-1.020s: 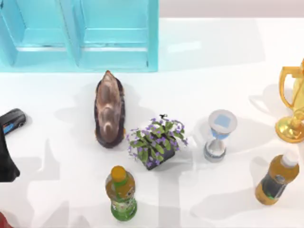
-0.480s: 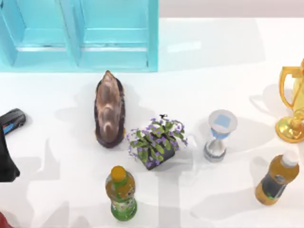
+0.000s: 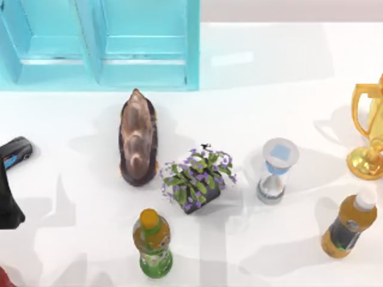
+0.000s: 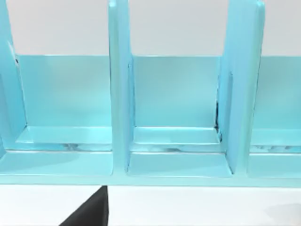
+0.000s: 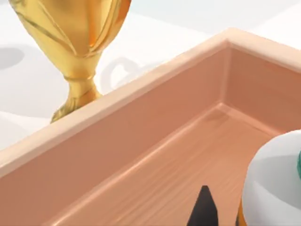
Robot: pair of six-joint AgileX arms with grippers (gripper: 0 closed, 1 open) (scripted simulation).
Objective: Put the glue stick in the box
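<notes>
Tabletop (image 3: 269,60) from above: a rack (image 3: 192,48), turquoise with thick walls and a divider, stands at the far left and is cut off by the picture's edge. Just in front of it lies a brown oval object (image 3: 138,139), and near that a potted plant with purple flowers (image 3: 197,179). A sand timer (image 3: 277,170) stands upright to the right of the plant, apart from it. A green bottle with a yellow cap (image 3: 154,242) stands near the front edge. Far right are an orange-liquid bottle with a white cap (image 3: 349,224) and, beyond it, a gold trophy (image 3: 368,131) cut off by the right edge. The left arm (image 3: 7,203) reaches in at the left edge, next to a small dark item with blue markings (image 3: 15,152).

From the left wrist, the rack (image 4: 120,94) faces the camera with its upright partitions and pale inner floors, resting on the white tabletop (image 4: 197,207). A dark wedge of the left hand (image 4: 89,214) shows before it; whether that hand is spread or pressed together cannot be told.

From the right wrist, the peach-coloured box stands just beside the trophy's stem (image 5: 80,84). The glue stick (image 5: 273,183), white and rounded with a sliver of green, is close to the camera above the box's floor, right beside a black tip of the right hand (image 5: 204,209). Whether that hand pinches it cannot be told.
</notes>
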